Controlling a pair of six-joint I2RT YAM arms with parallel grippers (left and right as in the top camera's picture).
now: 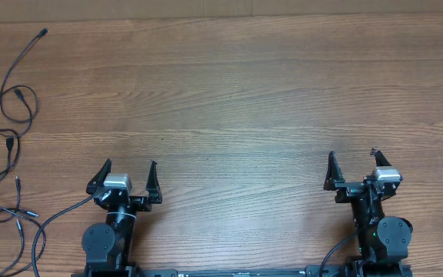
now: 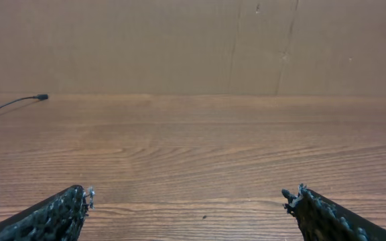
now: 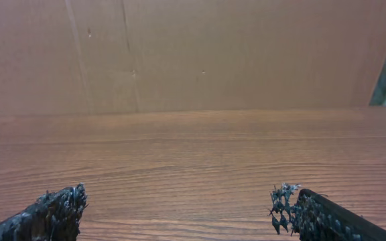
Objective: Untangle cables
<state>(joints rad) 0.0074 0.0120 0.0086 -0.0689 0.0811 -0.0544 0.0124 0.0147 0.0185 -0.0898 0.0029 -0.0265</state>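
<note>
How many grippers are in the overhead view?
2. The left gripper is at bottom left, near the cables; the right gripper is at bottom right. Both are open; none seem hidden.

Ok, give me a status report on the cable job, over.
Left gripper open, empty. Right gripper open, empty. Cables tangled far left, untouched. Nothing in the way.

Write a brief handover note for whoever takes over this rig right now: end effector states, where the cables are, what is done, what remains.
The left end effector is open and empty, near the front of the table.
The right end effector is open and empty too.
The cables lie tangled at the table's left edge, partly out of frame, nearer the left arm.
Done: nothing that shows. Left: all the untangling.
</note>
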